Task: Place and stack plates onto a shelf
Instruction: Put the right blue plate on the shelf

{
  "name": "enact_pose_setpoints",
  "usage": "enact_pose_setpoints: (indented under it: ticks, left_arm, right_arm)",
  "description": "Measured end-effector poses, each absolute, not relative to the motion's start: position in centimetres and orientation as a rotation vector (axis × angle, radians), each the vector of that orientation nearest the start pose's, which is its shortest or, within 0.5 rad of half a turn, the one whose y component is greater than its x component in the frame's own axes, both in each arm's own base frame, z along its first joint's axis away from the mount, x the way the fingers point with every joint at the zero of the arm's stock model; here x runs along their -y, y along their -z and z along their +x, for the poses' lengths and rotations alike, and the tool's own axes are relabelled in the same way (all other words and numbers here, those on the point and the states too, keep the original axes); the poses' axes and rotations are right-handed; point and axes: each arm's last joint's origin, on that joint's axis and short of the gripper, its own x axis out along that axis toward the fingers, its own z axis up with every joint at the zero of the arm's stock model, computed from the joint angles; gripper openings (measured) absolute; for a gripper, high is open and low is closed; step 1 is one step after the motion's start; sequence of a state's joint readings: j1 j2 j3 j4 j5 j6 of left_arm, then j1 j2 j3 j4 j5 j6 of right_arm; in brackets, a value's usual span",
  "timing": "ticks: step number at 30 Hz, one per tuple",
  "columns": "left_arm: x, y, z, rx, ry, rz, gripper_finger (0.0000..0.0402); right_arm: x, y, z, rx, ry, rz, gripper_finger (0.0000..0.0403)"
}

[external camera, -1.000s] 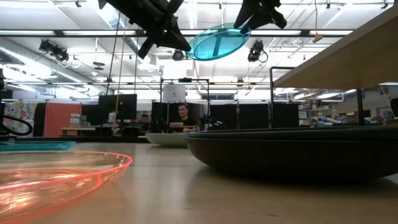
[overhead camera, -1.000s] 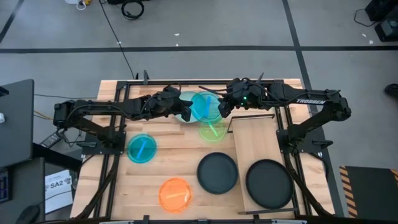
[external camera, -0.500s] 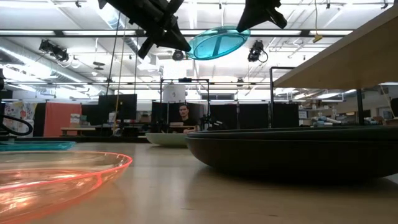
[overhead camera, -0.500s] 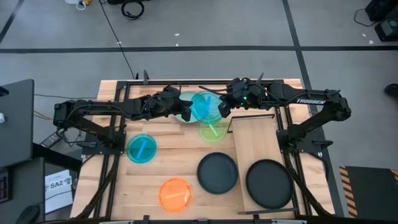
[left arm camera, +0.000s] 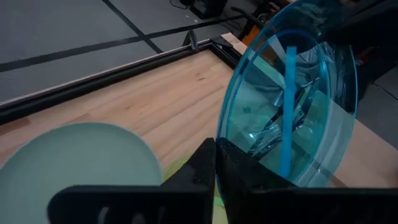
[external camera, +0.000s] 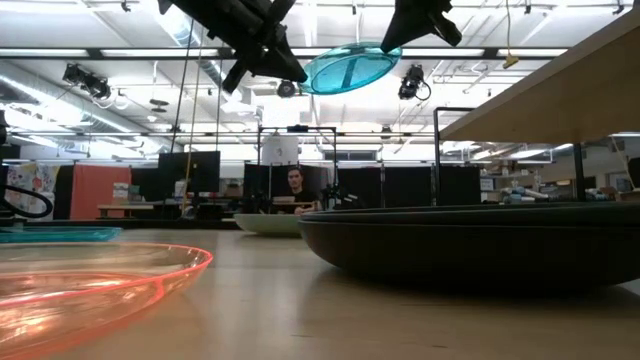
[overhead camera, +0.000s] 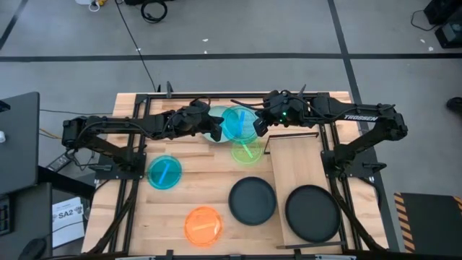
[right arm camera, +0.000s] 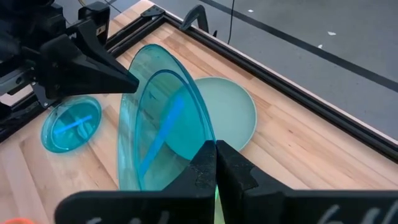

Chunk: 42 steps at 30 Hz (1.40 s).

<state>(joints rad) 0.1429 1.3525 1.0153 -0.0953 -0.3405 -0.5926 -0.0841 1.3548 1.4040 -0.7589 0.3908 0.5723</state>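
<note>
Cyan plate (overhead camera: 235, 123) between both grippers.

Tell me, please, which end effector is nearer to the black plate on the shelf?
Right. The right end effector, holding the raised blue plate, hangs by the shelf's far end; the left end effector is farther from the black plate.

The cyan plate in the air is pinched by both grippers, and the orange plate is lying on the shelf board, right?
Not quite. The cyan plate is held up between the left gripper and the right gripper, but the orange plate lies on the planked tabletop, not on the shelf. The high view shows it.
</note>
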Motion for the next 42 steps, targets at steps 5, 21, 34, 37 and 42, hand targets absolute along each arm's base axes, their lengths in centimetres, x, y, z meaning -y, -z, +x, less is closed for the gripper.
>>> enact_pose_setpoints:
  ticks: [5, 21, 34, 37, 42]
  left_arm:
    - [-5.2, -30.0, 29.7, -0.252, -0.575, -0.523, 0.0068]
    - [-4.6, -30.1, 29.9, -0.246, -0.549, -0.519, 0.0122]
    - [-4.5, -30.1, 29.9, -0.246, -0.549, -0.52, 0.0122]
    - [-4.6, -30.1, 29.9, -0.245, -0.549, -0.521, 0.0122]
    - [-4.5, -30.1, 29.9, -0.245, -0.549, -0.522, 0.0122]
  right_arm:
    - [3.4, -37.2, 27.5, -0.556, 0.641, 0.427, 0.0007]
    - [3.5, -36.6, 26.7, -0.646, 0.666, 0.41, 0.0007]
    - [3.0, -38.5, 21.8, -0.675, 0.662, 0.492, 0.0006]
    - [2.7, -38.7, 20.2, -0.728, 0.635, 0.564, 0.0006]
    - [1.9, -38.9, 17.5, -0.823, 0.579, 0.68, 0.0006]
